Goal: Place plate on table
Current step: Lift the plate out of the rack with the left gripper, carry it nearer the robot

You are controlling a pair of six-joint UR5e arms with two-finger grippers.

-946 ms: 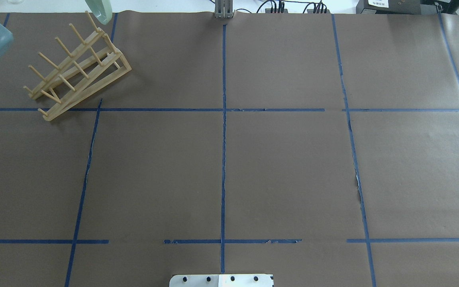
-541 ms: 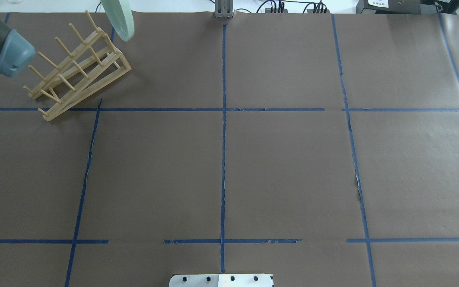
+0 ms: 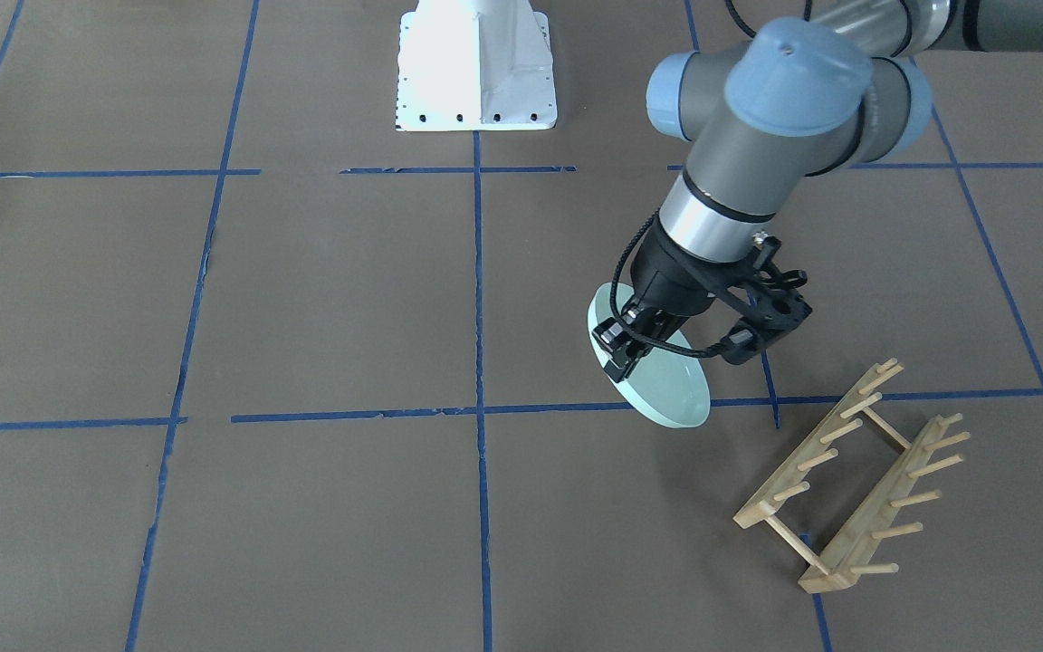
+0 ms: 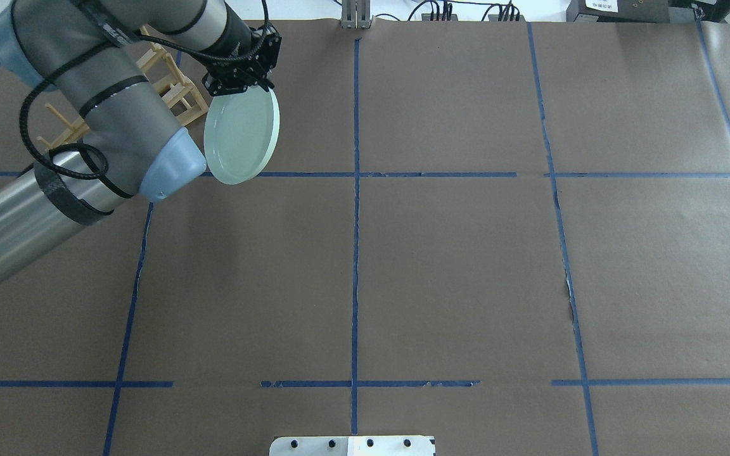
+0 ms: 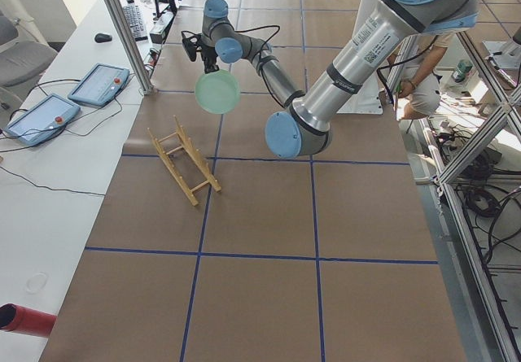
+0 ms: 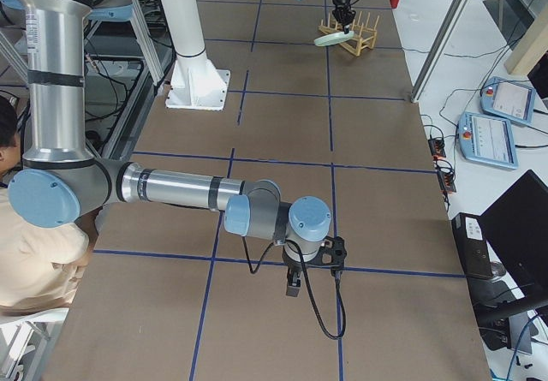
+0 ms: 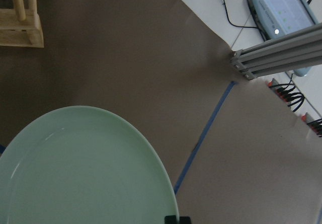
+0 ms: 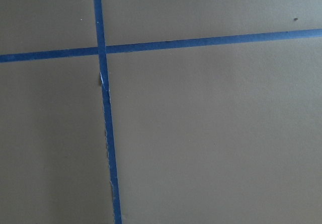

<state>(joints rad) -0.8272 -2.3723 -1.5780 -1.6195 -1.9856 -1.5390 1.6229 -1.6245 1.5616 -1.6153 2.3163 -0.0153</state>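
Plate (image 4: 241, 136): round, pale mint green, low rim, tilted, in left pincer (image 4: 241, 87).

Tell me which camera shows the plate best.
Overhead exterior: the plate shows nearly its whole face, large and unblurred, held at its rim by the left gripper. Front-facing sees it steeply tilted, partly behind the gripper; exterior left small; exterior right tiny; left wrist crops it; right wrist shows only table.

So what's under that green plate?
Just brown table and a blue tape line. The plate hangs tilted in the left pincer; from overhead, the patch it covers is hidden.
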